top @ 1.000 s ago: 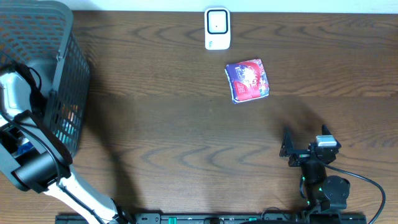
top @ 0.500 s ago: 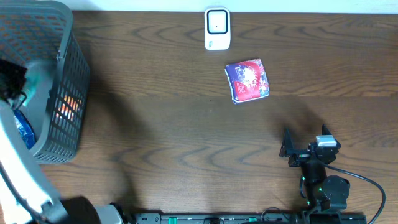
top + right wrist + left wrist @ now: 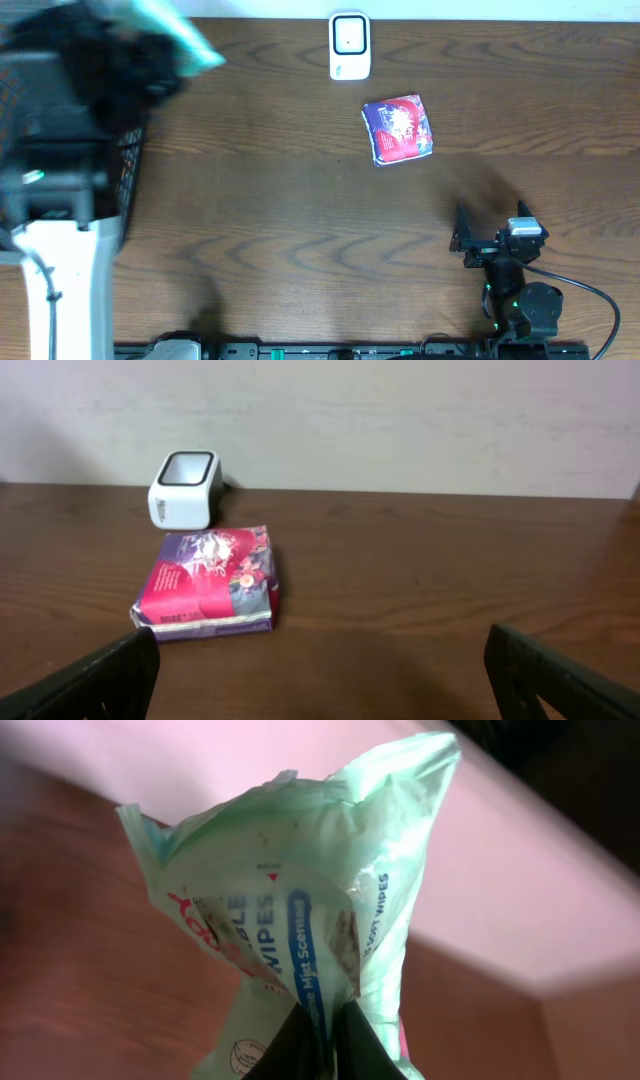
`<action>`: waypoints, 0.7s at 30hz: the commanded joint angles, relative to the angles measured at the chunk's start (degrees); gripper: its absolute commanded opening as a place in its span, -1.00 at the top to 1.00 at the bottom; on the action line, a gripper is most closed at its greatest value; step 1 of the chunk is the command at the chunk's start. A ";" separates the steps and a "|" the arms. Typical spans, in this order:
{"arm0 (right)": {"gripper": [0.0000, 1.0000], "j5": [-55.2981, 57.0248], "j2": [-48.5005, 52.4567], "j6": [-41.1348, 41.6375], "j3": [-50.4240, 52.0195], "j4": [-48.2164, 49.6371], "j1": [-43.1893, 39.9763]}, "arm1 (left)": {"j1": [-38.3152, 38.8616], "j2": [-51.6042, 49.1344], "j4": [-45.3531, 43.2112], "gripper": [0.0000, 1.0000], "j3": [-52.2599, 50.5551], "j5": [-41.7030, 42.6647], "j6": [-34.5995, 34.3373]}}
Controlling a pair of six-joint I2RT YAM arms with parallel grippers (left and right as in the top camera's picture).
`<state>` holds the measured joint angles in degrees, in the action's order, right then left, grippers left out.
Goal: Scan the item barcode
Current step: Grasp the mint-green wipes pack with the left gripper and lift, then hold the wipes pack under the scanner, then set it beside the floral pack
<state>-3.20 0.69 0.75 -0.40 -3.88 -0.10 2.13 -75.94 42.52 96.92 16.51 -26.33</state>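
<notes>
A pale green pack of wipes [image 3: 300, 910] fills the left wrist view, and my left gripper [image 3: 322, 1020] is shut on its lower edge. No barcode shows on the side facing that camera. From overhead the pack [image 3: 178, 32] is a blurred green shape at the top left, held high above the table by the left gripper [image 3: 140, 58]. The white scanner [image 3: 349, 45] stands at the back middle of the table, and is the white box [image 3: 183, 488] in the right wrist view. My right gripper [image 3: 470, 240] rests open near the front right, nothing between its fingers [image 3: 100, 680].
A purple and red packet [image 3: 398, 128] lies flat just in front of the scanner, also seen as the packet [image 3: 208, 594] ahead of the right gripper. The grey mesh basket [image 3: 128, 185] at the left edge is mostly hidden under the left arm.
The left arm has risen out of the basket with the green pack, swinging up toward the camera and rightward. The right arm has not moved.
</notes>
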 commanded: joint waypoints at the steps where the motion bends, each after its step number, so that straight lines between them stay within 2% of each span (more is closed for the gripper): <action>1: -0.98 -0.15 -0.37 -0.61 0.09 -0.22 -0.35 | 11.13 -5.03 0.15 0.85 0.81 -5.07 9.18; 4: -0.99 -0.15 -0.37 -0.61 0.09 -0.22 -0.35 | 16.94 -10.19 0.74 0.86 0.81 -7.19 10.25; 7: -0.99 -0.15 -0.37 -0.61 0.09 -0.22 -0.35 | 23.28 -21.09 0.66 0.85 0.81 -7.17 10.21; 11: -0.99 -0.15 -0.35 -0.61 0.09 -0.22 -0.35 | 26.08 -29.88 0.70 0.85 0.81 -7.15 9.92; 13: -0.99 -0.15 -0.37 -0.61 0.09 -0.24 -0.35 | 27.34 -34.84 0.63 0.86 0.81 -7.15 7.50; 15: -0.98 -0.15 -0.35 -0.61 0.09 -0.22 -0.35 | 28.52 -40.30 0.11 0.86 0.81 -7.15 2.19; 21: -0.98 -0.15 -0.35 -0.61 0.09 -0.22 -0.35 | 29.62 -46.99 -4.87 0.85 0.81 -7.13 -5.53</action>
<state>-3.18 0.69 0.75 -0.40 -3.88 -0.10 31.22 -121.05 40.05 96.99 10.11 -26.02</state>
